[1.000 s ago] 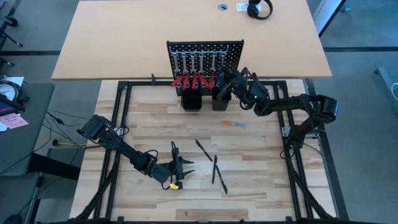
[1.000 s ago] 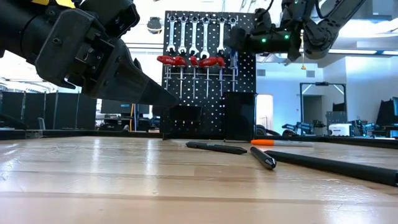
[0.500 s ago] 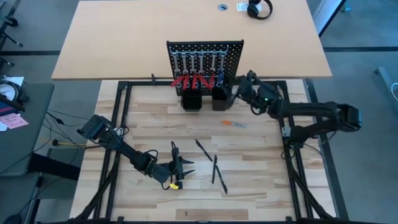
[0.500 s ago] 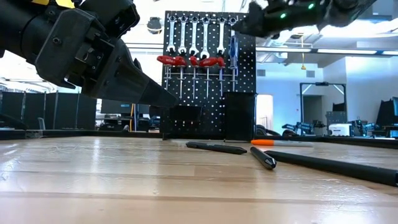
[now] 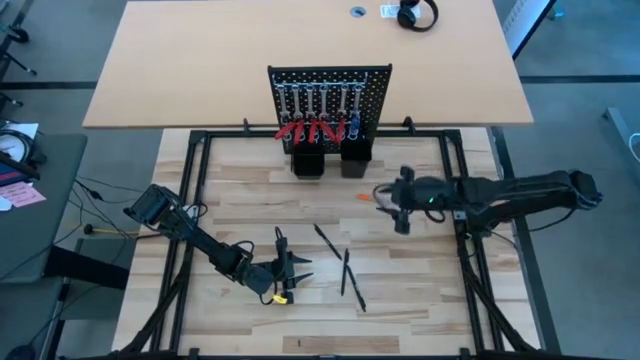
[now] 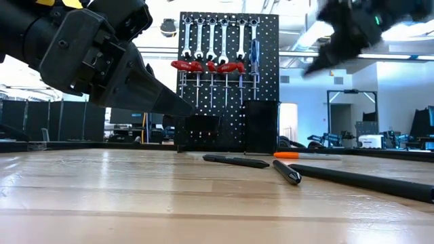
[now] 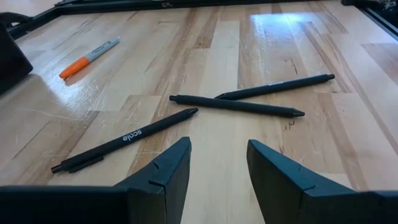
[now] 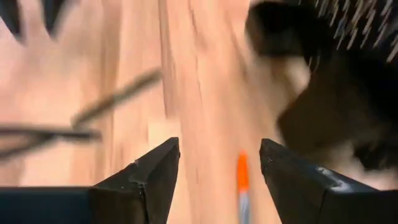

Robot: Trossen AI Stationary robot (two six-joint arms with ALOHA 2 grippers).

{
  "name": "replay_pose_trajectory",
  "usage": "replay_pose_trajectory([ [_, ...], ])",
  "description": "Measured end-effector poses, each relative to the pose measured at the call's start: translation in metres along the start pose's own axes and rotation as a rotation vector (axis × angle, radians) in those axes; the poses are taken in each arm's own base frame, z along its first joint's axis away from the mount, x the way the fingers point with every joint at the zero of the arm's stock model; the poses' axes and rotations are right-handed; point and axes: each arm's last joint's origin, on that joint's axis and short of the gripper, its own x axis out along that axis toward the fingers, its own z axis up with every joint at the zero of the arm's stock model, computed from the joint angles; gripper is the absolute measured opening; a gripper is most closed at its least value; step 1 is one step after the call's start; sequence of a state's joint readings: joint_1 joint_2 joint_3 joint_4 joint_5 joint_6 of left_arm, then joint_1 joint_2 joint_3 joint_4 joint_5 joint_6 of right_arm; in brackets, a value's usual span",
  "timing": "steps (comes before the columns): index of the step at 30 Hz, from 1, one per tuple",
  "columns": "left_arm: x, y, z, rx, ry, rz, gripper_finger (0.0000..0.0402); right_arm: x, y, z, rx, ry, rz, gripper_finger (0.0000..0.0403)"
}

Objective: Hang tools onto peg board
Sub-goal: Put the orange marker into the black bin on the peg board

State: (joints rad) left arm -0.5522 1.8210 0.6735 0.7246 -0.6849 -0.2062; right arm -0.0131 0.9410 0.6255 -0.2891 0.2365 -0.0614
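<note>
- High view: peg board [image 5: 329, 95] at the bench's [image 5: 240, 190] far edge holds wrenches and red tools; right claw [image 5: 389, 205] open, empty, above the orange marker [image 5: 372, 199].
- Low view: three black pens [image 6: 237, 161] not yet hung.
- Left wrist view: left claw [image 7: 217, 165] open, empty, near the pens.

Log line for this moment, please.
right gripper: open, empty, over orange marker | left gripper: open, by pens | peg board: tools hung

A long tan desk [image 5: 200, 60] fills the upper part of the high view. Black headphones [image 5: 417, 14] lie near its upper right edge, beside a small white label [image 5: 389, 11] and a round grommet [image 5: 358, 12]. At far left, a pink paper [image 5: 20, 195] rests on a grey surface.
</note>
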Motion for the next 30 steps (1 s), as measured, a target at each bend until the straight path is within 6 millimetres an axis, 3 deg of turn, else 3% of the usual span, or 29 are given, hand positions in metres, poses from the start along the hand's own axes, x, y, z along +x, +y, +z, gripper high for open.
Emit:
replay_pose_trajectory([
  [7, 0.000, 0.000, 0.001, 0.001, -0.009, -0.001, 0.0150, 0.029, -0.014, -0.080, 0.174, 0.189, -0.126, 0.0202],
  [12, 0.000, 0.000, 0.001, 0.004, -0.008, -0.001, 0.0150, 0.035, -0.029, -0.113, 0.297, 0.208, -0.097, 0.0175],
  [19, 0.000, 0.000, 0.001, 0.014, -0.007, -0.001, 0.0150, 0.043, -0.031, -0.127, 0.283, 0.188, -0.050, 0.0158],
  [26, 0.000, 0.000, 0.001, 0.011, -0.010, -0.001, 0.0150, 0.058, -0.028, -0.140, 0.273, 0.282, -0.030, 0.0152],
  [30, 0.000, 0.000, 0.001, 0.010, -0.010, -0.001, 0.0150, 0.066, -0.029, -0.138, 0.273, 0.317, -0.026, 0.0118],
])
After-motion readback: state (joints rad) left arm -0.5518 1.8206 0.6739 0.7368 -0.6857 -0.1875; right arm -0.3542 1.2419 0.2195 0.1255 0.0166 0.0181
